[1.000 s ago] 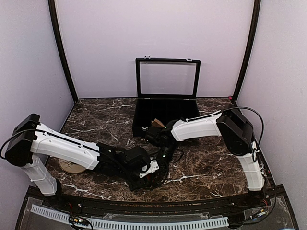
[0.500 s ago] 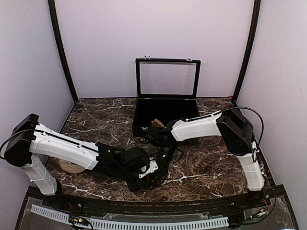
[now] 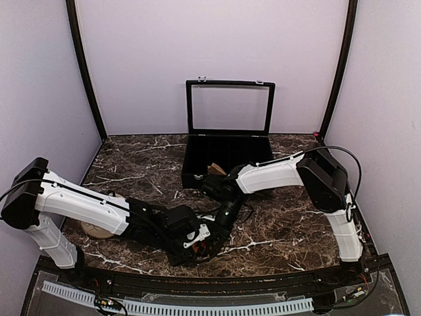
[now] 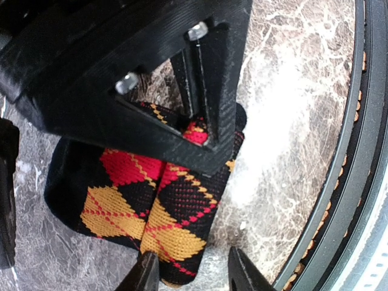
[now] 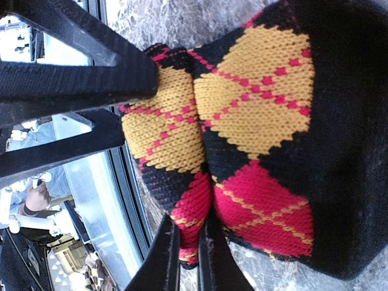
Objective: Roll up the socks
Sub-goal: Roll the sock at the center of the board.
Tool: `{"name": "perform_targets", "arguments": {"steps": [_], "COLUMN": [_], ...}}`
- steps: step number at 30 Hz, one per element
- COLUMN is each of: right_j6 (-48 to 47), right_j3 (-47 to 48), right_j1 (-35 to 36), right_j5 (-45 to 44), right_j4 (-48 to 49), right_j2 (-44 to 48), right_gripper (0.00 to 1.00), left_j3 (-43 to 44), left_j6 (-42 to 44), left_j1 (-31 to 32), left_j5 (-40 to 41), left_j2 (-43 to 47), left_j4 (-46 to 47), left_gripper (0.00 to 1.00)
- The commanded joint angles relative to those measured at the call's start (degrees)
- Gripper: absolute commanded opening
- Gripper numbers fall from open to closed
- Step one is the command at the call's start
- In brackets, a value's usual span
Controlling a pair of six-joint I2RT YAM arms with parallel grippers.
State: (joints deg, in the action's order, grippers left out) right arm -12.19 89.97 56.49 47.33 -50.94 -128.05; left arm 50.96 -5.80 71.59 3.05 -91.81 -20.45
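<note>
— Where's the left tool (image 4: 191, 276)?
— Low by the near edge of the surface (image 4: 285, 121), fingers spread, the end of the socks (image 4: 139, 200) between them but unpinched (as far as I can tell).
— And the socks themselves?
— A folded argyle bundle lying flat, likely steadied for rolling.
— The right tool (image 5: 188, 257)?
— Nearly closed, nipping the bundle's red edge, probably to begin the turn.

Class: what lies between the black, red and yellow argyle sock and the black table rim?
Only bare marble tabletop between sock and rim; left wrist view shows.
</note>
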Motion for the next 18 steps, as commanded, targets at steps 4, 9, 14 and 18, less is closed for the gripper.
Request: {"name": "perform_targets", "arguments": {"steps": [4,9,14,18], "right_j6": [-1.3,-1.4,-1.3,-1.2], "right_j3": [-0.5,-0.5,-0.7,-0.8], "right_j1": [0.0,0.0,0.2,0.5], "right_j5": [-1.2,-0.6,-0.2,-0.1], "right_j4": [-2.5,-2.4,-2.4,-2.4], "right_j2": [-0.7,-0.3,-0.2,-0.1], "right_gripper": [0.03,0.03,0.03,0.03], "left_j3": [-1.1,-0.9,-0.9,-1.0], "left_j6": [-0.6,-0.1,-0.3,-0.5], "left_j1": [-0.3,-0.4,-0.4,-0.4], "left_j5": [0.6,0.0,-0.5,-1.4], "left_j2": [-3.8,-5.5,-6.3,-7.3], "left_j4": [-4.3,-3.5,-2.1,-1.3], "left_gripper": [0.40,0.35,0.17,0.05]}}
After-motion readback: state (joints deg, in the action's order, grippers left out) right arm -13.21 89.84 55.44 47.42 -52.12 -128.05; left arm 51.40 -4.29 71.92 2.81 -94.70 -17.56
